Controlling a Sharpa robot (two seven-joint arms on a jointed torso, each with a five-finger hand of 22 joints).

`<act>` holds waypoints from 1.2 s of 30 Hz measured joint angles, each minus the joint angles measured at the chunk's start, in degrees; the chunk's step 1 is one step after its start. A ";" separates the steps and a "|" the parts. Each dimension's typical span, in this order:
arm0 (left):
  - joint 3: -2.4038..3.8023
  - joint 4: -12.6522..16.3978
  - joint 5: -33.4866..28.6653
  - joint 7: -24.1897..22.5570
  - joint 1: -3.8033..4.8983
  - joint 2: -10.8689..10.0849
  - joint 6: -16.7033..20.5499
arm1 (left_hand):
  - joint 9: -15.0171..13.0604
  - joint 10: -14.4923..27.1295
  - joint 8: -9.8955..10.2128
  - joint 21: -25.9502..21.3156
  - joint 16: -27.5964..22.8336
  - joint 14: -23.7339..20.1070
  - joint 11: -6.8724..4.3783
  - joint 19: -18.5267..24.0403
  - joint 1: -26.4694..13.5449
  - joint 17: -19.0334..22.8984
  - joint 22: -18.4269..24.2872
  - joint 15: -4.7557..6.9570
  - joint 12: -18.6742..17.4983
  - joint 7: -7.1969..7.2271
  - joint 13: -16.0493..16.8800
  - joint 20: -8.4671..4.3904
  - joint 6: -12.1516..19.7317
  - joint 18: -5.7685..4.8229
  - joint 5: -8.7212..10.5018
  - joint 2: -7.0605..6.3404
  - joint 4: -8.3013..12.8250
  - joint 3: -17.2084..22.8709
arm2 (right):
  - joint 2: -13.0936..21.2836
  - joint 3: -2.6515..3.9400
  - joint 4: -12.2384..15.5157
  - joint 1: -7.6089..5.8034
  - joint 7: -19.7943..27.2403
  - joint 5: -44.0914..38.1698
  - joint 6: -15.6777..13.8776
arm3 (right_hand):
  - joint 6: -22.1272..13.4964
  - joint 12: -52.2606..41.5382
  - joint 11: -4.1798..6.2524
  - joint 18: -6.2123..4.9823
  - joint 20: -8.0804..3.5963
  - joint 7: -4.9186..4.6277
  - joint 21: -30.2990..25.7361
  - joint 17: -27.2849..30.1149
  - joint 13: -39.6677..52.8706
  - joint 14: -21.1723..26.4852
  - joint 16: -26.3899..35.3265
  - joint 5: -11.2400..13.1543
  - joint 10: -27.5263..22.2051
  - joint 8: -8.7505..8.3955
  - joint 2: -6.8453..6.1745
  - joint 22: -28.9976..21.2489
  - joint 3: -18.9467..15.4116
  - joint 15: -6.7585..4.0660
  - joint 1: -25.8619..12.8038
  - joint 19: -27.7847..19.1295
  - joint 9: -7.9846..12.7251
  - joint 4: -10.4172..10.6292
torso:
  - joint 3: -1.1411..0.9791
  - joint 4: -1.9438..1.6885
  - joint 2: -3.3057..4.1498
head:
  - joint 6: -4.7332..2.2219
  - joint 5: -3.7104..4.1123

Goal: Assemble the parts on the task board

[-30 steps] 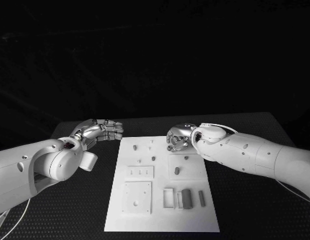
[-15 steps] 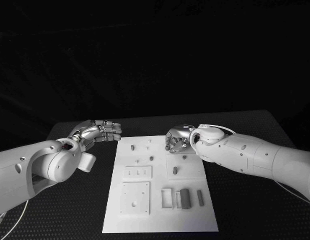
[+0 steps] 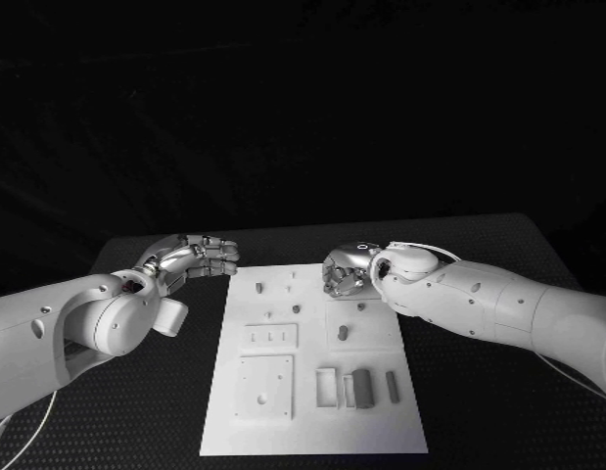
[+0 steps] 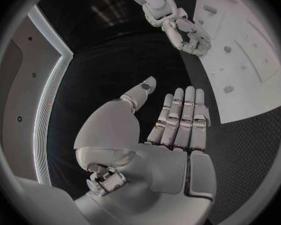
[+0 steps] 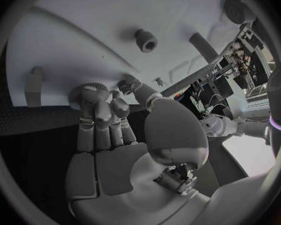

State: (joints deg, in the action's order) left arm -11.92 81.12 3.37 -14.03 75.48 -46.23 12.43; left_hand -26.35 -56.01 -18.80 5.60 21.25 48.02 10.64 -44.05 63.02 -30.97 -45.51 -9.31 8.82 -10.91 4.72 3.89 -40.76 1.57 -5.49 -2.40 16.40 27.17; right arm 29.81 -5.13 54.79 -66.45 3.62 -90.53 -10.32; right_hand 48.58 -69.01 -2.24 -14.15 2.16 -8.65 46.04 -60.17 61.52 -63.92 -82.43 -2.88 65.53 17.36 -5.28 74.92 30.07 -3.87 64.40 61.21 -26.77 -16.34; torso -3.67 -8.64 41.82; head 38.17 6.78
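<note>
Hovering at the far right corner of the task board (image 3: pixel 247 431): right hand (image 3: pixel 345 272), fingers curled in, fingertips (image 5: pixel 90 97) down at the board's far edge in the right wrist view. Can't tell if anything is pinched under them; nothing visible in the grasp. Left hand (image 3: pixel 197 257) sits just off the board's far left corner over the black table (image 3: pixel 500 392), not touching the board; left wrist view shows it holding nothing, fingers (image 4: pixel 184 115) straight and pressed side by side, thumb set apart. Board lies lengthwise in the middle of the table between the two arms. On it: small pegs in the far section, e.g. one peg (image 3: pixel 260 288) near the left edge; an oval part (image 3: pixel 344 333) in the right mid panel; a slotted plate (image 3: pixel 272 338) in the left mid panel; a square plate (image 3: pixel 266 388) with holes near left. Near right: an open tray (image 3: pixel 327 388), then a dark bar (image 3: pixel 360 388) and a thinner bar (image 3: pixel 392 387) lying side by side, parallel to the board's long edge. Right wrist view also shows a round bushing (image 5: pixel 145 40) and a dark rod (image 5: pixel 205 47) on the board beyond the fingertips, both apart from the hand.
</note>
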 measured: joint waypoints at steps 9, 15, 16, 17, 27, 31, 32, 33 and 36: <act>0.00 -0.29 -0.01 0.02 0.00 0.12 -0.05 | 0.05 0.00 0.00 -0.23 0.00 0.00 0.00 0.00 0.00 -0.06 0.05 0.00 0.00 -0.02 -0.05 0.00 0.02 -0.26 0.00 0.00 0.00 0.00 | -0.12 0.05 0.15 -0.08 0.04 0.02 -0.23 | 0.27 0.00 0.00 0.00 -0.12 0.26 0.09 0.16 -0.06 0.30 -0.28 0.00 0.00 0.15 0.00 0.00 0.10 -0.11 0.00 -0.12 -0.06 -0.10 | -0.01 0.04 0.26 | -0.03 0.19; 0.00 -0.49 -0.02 0.03 0.00 0.17 -0.08 | 0.05 0.00 0.00 -0.23 0.00 0.00 0.00 0.00 0.00 -0.05 0.05 0.00 0.00 -0.02 -0.05 0.00 0.02 -0.26 0.00 0.00 0.00 0.00 | -0.11 0.08 0.15 -0.13 0.07 0.02 -0.43 | 0.91 0.00 0.00 0.00 -0.20 0.35 0.50 0.35 -0.15 0.31 -0.47 0.00 0.01 0.15 0.30 -0.01 0.41 -0.10 -0.30 -0.21 -0.07 -0.12 | -0.03 0.04 0.39 | 0.08 0.23; 0.00 -0.52 -0.02 0.04 0.00 0.19 -0.09 | 0.05 0.00 0.00 -0.23 0.00 0.00 0.00 0.00 0.00 -0.05 0.05 0.00 0.00 -0.02 -0.05 0.00 0.02 -0.27 0.00 0.00 0.00 0.00 | -0.11 0.08 0.15 -0.14 0.07 0.00 -0.48 | 1.17 -0.07 0.00 0.00 -0.20 0.53 0.56 0.43 -0.15 0.31 -0.56 0.00 0.01 0.15 0.30 -0.01 0.47 -0.10 -0.30 -0.21 -0.23 -0.18 | -0.03 0.04 0.41 | 0.09 0.23; 0.00 -0.53 -0.02 0.04 0.00 0.20 -0.10 | 0.05 0.00 0.00 -0.23 0.00 0.00 0.00 0.00 0.00 -0.05 0.05 0.00 0.00 -0.02 -0.05 0.00 0.02 -0.27 0.00 0.00 0.00 0.00 | -0.11 0.09 0.15 -0.14 0.07 -0.03 -0.51 | 1.50 -0.25 0.12 0.00 -0.20 0.65 0.56 0.48 -0.22 0.31 -0.56 0.00 0.12 0.27 0.30 -0.01 0.47 -0.10 -0.30 -0.21 -0.24 -0.18 | -0.03 0.04 0.42 | 0.11 0.23; 0.00 -0.63 -0.04 0.06 0.00 0.19 -0.15 | 0.10 0.00 0.00 -0.23 0.00 0.00 0.00 0.00 0.00 -0.08 0.10 0.00 -0.23 -0.02 -0.04 0.00 0.02 -0.27 0.00 0.00 0.00 0.00 | -0.10 0.08 0.65 -0.12 -0.03 -0.53 -0.76 | 4.02 -0.26 1.22 -0.06 -0.41 2.42 1.46 1.13 -0.52 0.61 -1.40 0.00 0.64 1.77 1.46 -0.01 1.09 -1.05 -0.54 -0.43 -1.11 -0.17 | -0.06 0.11 0.52 | 0.19 0.28; 0.00 -0.66 -0.04 0.07 0.00 0.19 -0.17 | 0.10 0.00 0.00 -0.23 0.00 0.00 0.00 0.01 0.00 -0.09 0.10 0.00 -0.23 -0.02 -0.09 0.00 0.02 -0.28 0.00 0.00 0.00 0.00 | -0.08 0.07 0.82 -0.10 -0.09 -0.66 -0.88 | 4.84 -0.25 1.65 -0.06 -0.41 3.24 1.63 1.36 -0.59 0.48 -1.60 0.00 0.64 2.14 2.20 -0.01 1.09 -1.37 -0.74 -0.43 -1.56 -0.18 | -0.05 0.09 0.58 | 0.12 0.28; 0.00 -0.66 -0.05 0.08 0.00 0.19 -0.18 | 0.10 0.00 0.00 -0.23 0.00 0.00 0.00 0.01 0.00 -0.09 0.10 0.00 -0.23 -0.02 -0.09 0.00 0.02 -0.28 0.00 0.00 0.00 0.00 | -0.08 0.07 0.85 -0.10 -0.12 -0.68 -0.92 | 4.92 -0.25 1.67 -0.06 -0.41 3.33 1.77 1.39 -0.61 0.48 -1.66 0.00 0.64 2.14 2.34 -0.01 1.09 -1.38 -0.81 -0.43 -1.57 -0.18 | -0.05 0.10 0.59 | 0.11 0.28; 0.00 -0.66 -0.05 0.08 0.00 0.18 -0.19 | 0.10 0.00 0.00 -0.23 0.00 0.00 0.00 0.01 0.00 -0.09 0.10 0.00 -0.23 -0.02 -0.10 0.00 0.02 -0.28 0.00 0.00 0.00 0.00 | -0.07 0.07 0.88 -0.10 -0.15 -0.71 -0.98 | 4.92 -0.25 1.74 -0.06 -0.41 3.33 1.78 1.39 -0.61 0.52 -1.66 0.01 0.72 2.14 2.34 -0.01 1.09 -1.42 -0.81 -0.43 -1.58 -0.18 | -0.05 0.10 0.59 | 0.10 0.27; 0.00 -0.68 -0.06 0.10 0.00 0.16 -0.21 | 0.10 0.00 0.00 -0.23 0.00 0.00 0.00 0.01 0.00 -0.09 0.10 0.00 -0.23 -0.02 -0.10 0.00 0.02 -0.28 0.00 0.00 0.16 -0.16 | -0.04 0.07 0.97 -0.07 -0.29 -0.76 -1.27 | 5.04 -0.25 1.75 -0.06 -0.41 3.45 1.78 1.47 -0.61 0.67 -1.66 0.01 0.72 2.14 2.38 -0.01 1.09 -1.58 -0.85 -0.43 -1.73 -0.18 | -0.05 0.11 0.65 | 0.10 0.26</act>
State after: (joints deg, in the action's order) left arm -11.92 80.44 3.31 -13.93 75.48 -46.07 12.23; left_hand -26.26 -56.01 -18.80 5.37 21.25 48.02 10.64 -44.04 63.02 -31.06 -45.42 -9.31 8.58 -10.93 4.62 3.89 -40.74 1.29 -5.49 -2.41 16.56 27.01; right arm 29.76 -5.06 55.76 -66.52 3.33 -91.29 -11.60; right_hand 53.62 -69.25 -0.49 -14.21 1.75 -5.20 47.81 -58.70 60.91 -63.24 -84.08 -2.88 66.25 19.51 -2.90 74.91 31.16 -5.44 63.55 60.78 -28.50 -16.52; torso -3.73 -8.53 42.47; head 38.27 7.05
